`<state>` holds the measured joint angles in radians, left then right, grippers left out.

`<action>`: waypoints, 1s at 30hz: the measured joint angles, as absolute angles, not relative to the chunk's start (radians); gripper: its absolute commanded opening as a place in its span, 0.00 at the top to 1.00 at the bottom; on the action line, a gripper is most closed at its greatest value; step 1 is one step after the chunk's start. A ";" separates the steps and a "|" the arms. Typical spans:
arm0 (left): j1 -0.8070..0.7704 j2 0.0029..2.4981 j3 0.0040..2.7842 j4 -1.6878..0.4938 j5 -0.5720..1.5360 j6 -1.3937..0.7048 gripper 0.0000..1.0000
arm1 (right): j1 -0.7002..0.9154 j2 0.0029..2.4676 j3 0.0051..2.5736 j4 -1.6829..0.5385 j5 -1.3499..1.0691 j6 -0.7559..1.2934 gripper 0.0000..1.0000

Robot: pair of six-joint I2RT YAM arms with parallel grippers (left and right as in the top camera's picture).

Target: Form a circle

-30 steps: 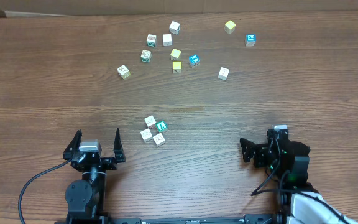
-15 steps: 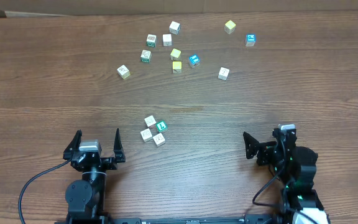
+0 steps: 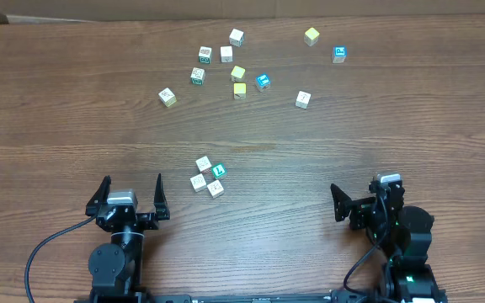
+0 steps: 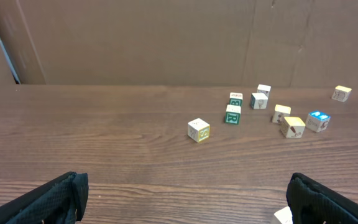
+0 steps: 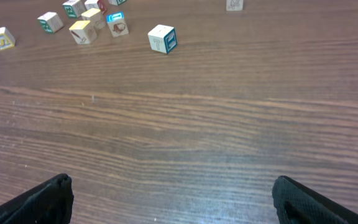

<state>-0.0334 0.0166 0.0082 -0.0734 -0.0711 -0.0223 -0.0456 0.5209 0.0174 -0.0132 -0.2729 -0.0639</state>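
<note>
The left gripper point(image 3: 130, 185) is sitting with its jaws spread wide, gripping nothing. Just ahead and to its right, the circle point(image 3: 208, 176) (4 cubes, 1 green-faced) is lying tightly clustered on the table point(image 3: 57, 109). The right gripper point(image 3: 360, 195) is gaping too, empty, well apart from it.

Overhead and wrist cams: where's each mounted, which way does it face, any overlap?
Overhead: above the table, looking straight down; both arms at the near edge, left gripper and right gripper open, the circle near the left one.
Left wrist: low on the left arm, facing across the table toward the loose cubes; its fingertips in bottom corners.
Right wrist: likewise on the right arm, tilted further down; fingertips in bottom corners.
Shared: all three show a blue cube.
</note>
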 measured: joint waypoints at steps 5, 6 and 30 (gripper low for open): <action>-0.033 0.017 0.008 -0.073 -0.070 -0.022 0.00 | -0.046 0.371 0.017 -0.066 -0.272 -0.072 0.00; -0.033 0.017 0.008 -0.074 -0.068 -0.022 0.00 | -0.046 0.340 0.017 -0.066 -0.272 -0.073 0.00; -0.033 0.017 0.008 -0.074 -0.065 -0.022 0.00 | -0.044 0.019 0.017 -0.061 -0.272 -0.075 0.00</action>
<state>-0.0334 0.0166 0.0082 -0.0742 -0.0647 -0.0223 -0.0437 0.0189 0.0174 -0.0612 -0.2722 -0.0753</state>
